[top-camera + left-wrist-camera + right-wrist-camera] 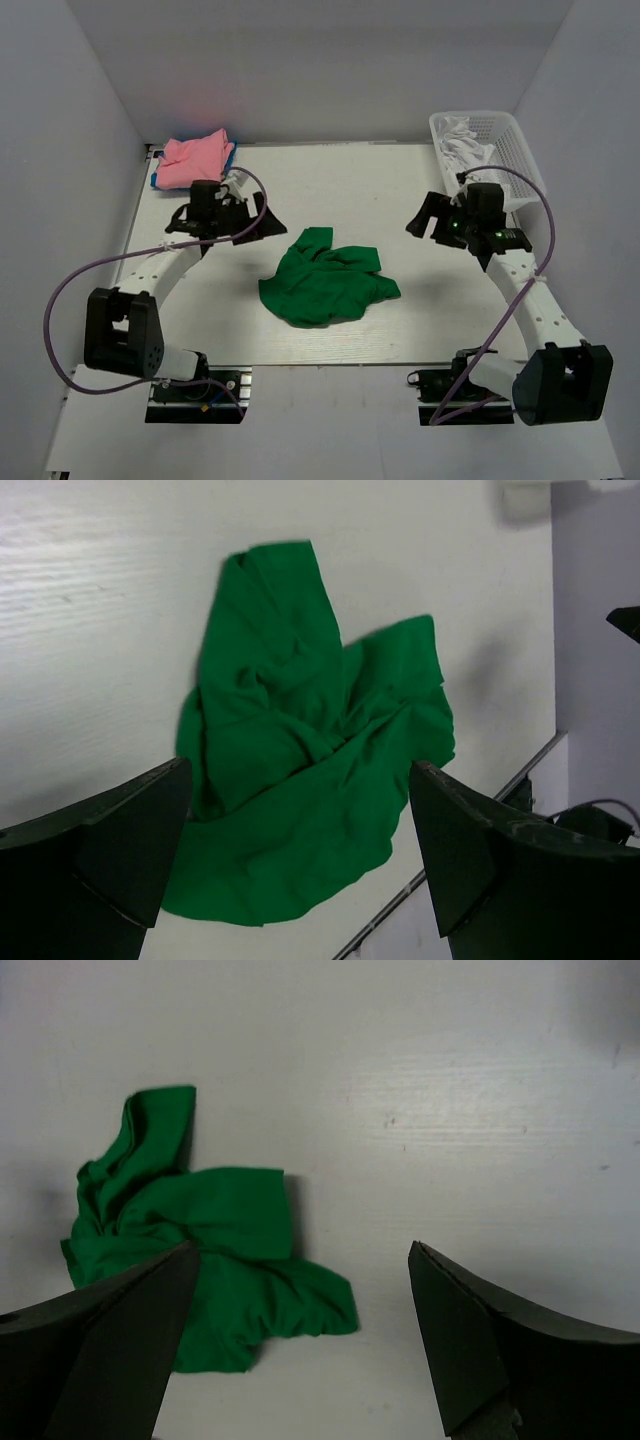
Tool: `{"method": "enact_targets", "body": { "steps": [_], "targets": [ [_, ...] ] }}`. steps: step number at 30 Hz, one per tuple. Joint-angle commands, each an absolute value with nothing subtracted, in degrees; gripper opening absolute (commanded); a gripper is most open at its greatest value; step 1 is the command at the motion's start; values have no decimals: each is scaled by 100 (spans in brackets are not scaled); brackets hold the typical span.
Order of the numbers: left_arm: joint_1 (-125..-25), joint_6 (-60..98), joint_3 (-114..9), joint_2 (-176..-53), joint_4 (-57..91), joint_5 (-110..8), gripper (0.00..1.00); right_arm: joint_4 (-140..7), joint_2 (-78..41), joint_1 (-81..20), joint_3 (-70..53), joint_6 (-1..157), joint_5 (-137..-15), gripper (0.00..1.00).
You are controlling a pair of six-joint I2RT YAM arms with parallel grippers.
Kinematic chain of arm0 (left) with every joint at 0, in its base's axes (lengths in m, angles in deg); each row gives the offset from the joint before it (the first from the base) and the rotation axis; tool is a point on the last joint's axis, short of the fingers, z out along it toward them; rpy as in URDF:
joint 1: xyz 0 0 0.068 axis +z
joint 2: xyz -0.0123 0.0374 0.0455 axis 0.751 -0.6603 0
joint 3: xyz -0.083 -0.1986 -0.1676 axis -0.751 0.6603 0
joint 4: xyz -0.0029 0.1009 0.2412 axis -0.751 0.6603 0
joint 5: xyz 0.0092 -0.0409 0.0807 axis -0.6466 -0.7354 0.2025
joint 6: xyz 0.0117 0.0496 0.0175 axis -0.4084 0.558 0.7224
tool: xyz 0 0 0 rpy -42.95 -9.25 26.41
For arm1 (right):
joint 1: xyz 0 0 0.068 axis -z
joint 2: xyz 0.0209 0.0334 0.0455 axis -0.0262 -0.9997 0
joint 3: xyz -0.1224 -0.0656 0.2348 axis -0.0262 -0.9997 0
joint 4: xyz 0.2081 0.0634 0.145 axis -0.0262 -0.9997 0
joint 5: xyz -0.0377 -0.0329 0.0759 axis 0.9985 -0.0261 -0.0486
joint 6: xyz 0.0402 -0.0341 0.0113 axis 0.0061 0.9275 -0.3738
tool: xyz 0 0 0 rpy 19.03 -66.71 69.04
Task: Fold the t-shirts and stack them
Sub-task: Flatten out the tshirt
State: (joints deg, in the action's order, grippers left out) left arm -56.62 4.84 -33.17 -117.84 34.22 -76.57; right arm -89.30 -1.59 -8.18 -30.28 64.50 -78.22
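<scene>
A crumpled bright green t-shirt [325, 280] lies in the middle of the table; it also shows in the left wrist view [300, 740] and the right wrist view [190, 1250]. A folded pink t-shirt [193, 160] lies on a blue one [160, 181] at the far left corner. White cloth [468, 150] fills the basket. My left gripper [250, 222] is open and empty, above the table left of the green shirt. My right gripper [428, 220] is open and empty, above the table right of it.
A white plastic mesh basket [510, 140] stands at the far right corner, just behind my right arm. Grey walls close in the table on the left, back and right. The table's near edge [330, 362] runs beyond the arm bases.
</scene>
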Motion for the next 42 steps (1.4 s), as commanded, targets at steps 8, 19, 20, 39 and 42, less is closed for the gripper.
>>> {"method": "enact_targets", "body": {
  "steps": [8,19,20,39,42],
  "targets": [
    [-6959,516,-3277,-12501,3888,-6918,96,-9312,-214,-1266,-3502,6568,-8270,90],
    [-7672,516,-3329,-12967,4477,-6189,69,-9418,-890,-2091,-4002,6533,-8525,90],
    [-7732,516,-3329,-12967,4477,-6189,56,-9374,-917,-2162,-4029,6472,-8481,90],
    [-7786,357,-3470,-12212,4302,-5907,0,-8127,-1919,-2962,-3721,6277,-7944,82],
    [-7786,296,-3470,-12036,4301,-5855,0,-8047,-1910,-2989,-3888,6286,-8050,67]
  ]
}}
